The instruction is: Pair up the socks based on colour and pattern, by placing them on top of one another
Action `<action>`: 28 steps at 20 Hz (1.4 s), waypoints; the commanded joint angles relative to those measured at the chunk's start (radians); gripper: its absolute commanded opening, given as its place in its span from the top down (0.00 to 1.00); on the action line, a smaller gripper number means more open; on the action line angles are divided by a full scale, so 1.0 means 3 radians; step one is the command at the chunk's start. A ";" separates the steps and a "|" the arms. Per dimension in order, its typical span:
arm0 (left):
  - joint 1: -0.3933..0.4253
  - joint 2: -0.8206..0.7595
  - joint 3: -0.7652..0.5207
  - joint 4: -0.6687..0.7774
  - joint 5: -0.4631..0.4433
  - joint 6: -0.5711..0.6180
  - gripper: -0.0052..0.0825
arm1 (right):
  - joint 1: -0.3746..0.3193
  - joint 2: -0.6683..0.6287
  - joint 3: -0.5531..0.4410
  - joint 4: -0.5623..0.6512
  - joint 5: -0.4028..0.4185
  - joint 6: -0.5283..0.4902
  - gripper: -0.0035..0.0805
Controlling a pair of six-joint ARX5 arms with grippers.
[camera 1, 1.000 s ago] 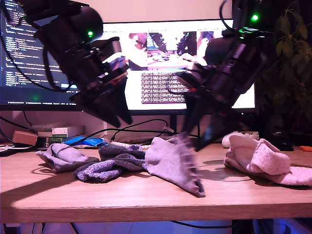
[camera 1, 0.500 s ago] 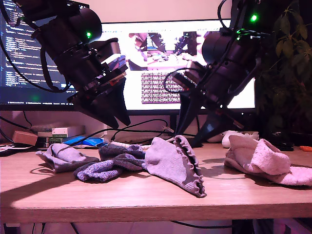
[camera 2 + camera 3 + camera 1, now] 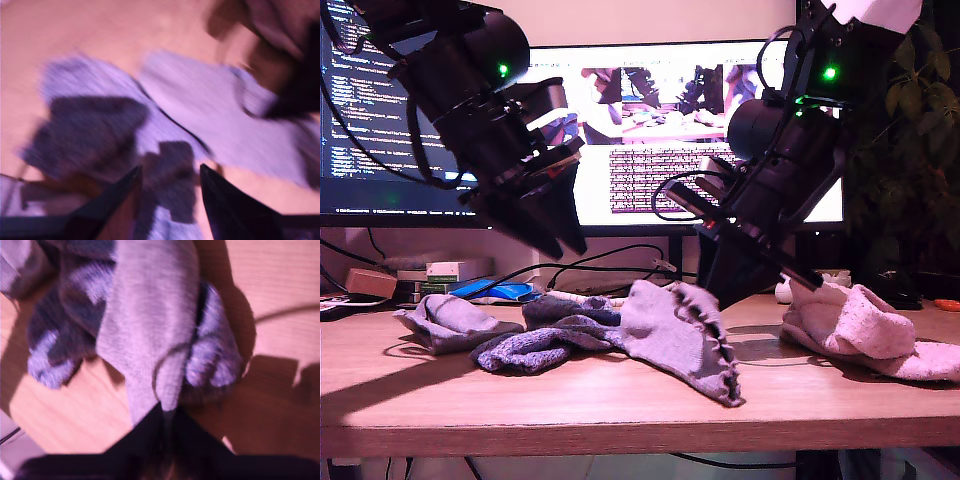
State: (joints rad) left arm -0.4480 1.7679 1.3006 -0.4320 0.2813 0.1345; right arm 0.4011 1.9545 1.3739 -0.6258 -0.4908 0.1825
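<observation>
Six socks lie on the wooden surface (image 3: pixel 620 405): two grey, two speckled blue-purple and two pale pink.

The frilly-cuffed grey sock (image 3: pixel 675 335) lies near the middle of the exterior view, its cuff end toward the front edge and its upper end raised at the back. There our second hand (image 3: pixel 723 287) comes down behind it. In the second wrist view, this hand (image 3: pixel 167 415) has its jaws pressed together on an edge of that grey sock (image 3: pixel 150 330), so it is pinching the fabric.

The other grey sock (image 3: pixel 448 322) lies crumpled toward the exterior view's left, apart from the first.

Between the two grey socks lie the blue-purple pair. One blue-purple sock (image 3: pixel 530 350) is in front, touching the frilly grey sock. The second blue-purple sock (image 3: pixel 563 308) is just behind it.

Our first hand (image 3: pixel 552 238) hangs in the air above the blue-purple socks, holding nothing. The first wrist view is blurred, but it shows this hand (image 3: pixel 170 172) with its jaws parted by a moderate gap, and knit fabric below.

The two pink socks (image 3: pixel 850 322) lie heaped together at the exterior view's right, just beside our second arm and well apart from the rest.

Two lit monitors (image 3: pixel 650 130) stand behind the surface.
</observation>
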 commanded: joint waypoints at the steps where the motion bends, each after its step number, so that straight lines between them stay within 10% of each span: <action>1: 0.0003 0.0112 -0.0027 0.0149 -0.0003 0.0014 0.58 | 0.0020 -0.0141 0.0075 -0.0032 -0.0017 -0.0024 0.97; 10: -0.0025 0.0769 -0.0027 0.0593 -0.0011 -0.0051 0.59 | -0.0247 -0.0423 0.0076 -0.0264 -0.0005 -0.0081 0.97; 28: 0.0210 0.0680 -0.0024 -0.0916 -0.0692 0.0100 0.70 | -0.0179 -0.0251 0.0076 0.0179 0.0212 0.0023 0.97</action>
State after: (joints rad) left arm -0.3809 1.9442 1.3499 -0.6842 0.0719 0.1608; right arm 0.3420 1.8351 1.3952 -0.5808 -0.4301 0.1856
